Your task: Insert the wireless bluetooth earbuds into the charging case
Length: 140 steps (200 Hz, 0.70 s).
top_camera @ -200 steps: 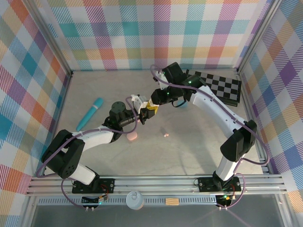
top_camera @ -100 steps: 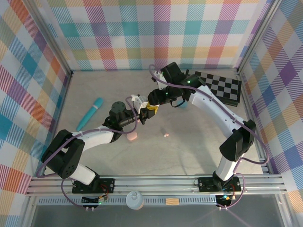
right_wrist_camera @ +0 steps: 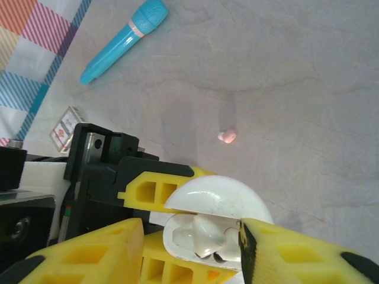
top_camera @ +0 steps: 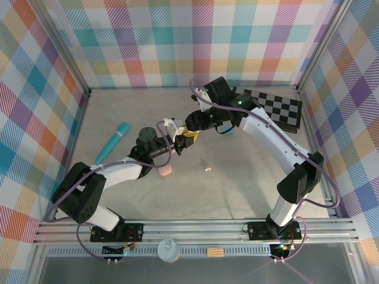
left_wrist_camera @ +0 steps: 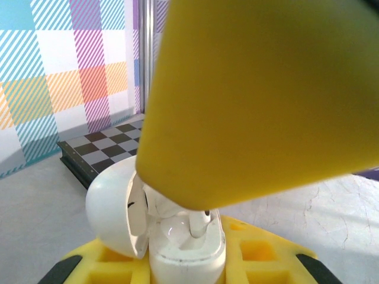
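My left gripper (top_camera: pixel 179 144) is shut on a white charging case (left_wrist_camera: pixel 186 251), held up above the table with its lid (left_wrist_camera: pixel 112 207) swung open. A whitish earbud (left_wrist_camera: pixel 199 223) sits in the case, stem up. My right gripper (right_wrist_camera: pixel 190 231) hovers right over the open case (right_wrist_camera: pixel 219 201) with its yellow fingers (right_wrist_camera: pixel 89 251) apart on either side of the opening; the earbud (right_wrist_camera: pixel 207 234) lies between them, untouched. In the top view the right gripper (top_camera: pixel 191 130) meets the left one at mid table. A pink earbud (top_camera: pixel 208 169) lies on the table.
A long teal tube (top_camera: pixel 112 142) lies at the left, and a pink case (top_camera: pixel 165 171) sits beside the left forearm. A black-and-white checkerboard (top_camera: pixel 278 106) lies at the back right. The pink earbud (right_wrist_camera: pixel 227 136) and the teal tube (right_wrist_camera: pixel 121 41) lie below the held case.
The right arm's wrist has shifted slightly to the right above the case. The left arm has stayed still with the case in its grip.
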Each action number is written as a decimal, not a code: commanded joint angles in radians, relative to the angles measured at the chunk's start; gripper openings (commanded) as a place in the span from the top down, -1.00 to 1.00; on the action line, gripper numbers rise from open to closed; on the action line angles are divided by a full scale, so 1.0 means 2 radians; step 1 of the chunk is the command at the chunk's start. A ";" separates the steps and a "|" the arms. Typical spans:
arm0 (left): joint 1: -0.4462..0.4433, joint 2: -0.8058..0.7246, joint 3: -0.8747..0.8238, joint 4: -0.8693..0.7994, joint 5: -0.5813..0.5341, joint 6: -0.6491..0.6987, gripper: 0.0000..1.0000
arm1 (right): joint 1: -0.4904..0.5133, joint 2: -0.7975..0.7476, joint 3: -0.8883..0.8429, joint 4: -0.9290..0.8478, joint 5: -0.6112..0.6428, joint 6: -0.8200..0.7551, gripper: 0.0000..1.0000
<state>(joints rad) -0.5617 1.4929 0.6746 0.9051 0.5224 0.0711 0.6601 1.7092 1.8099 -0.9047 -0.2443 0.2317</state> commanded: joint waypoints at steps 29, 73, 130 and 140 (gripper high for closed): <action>-0.004 -0.016 -0.005 0.032 0.013 -0.003 0.74 | 0.002 0.011 -0.001 0.003 -0.045 0.007 0.16; -0.004 -0.017 -0.007 0.033 0.018 -0.003 0.74 | 0.001 0.004 -0.010 0.017 -0.061 0.010 0.15; -0.003 -0.025 -0.014 0.035 0.015 0.002 0.74 | -0.006 -0.023 -0.021 0.025 -0.012 0.018 0.07; -0.003 -0.025 -0.018 0.035 0.016 0.011 0.74 | -0.009 -0.031 -0.030 0.035 -0.011 0.021 0.04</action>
<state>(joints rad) -0.5617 1.4872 0.6567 0.9192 0.5297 0.0677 0.6601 1.7084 1.7863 -0.8841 -0.3031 0.2539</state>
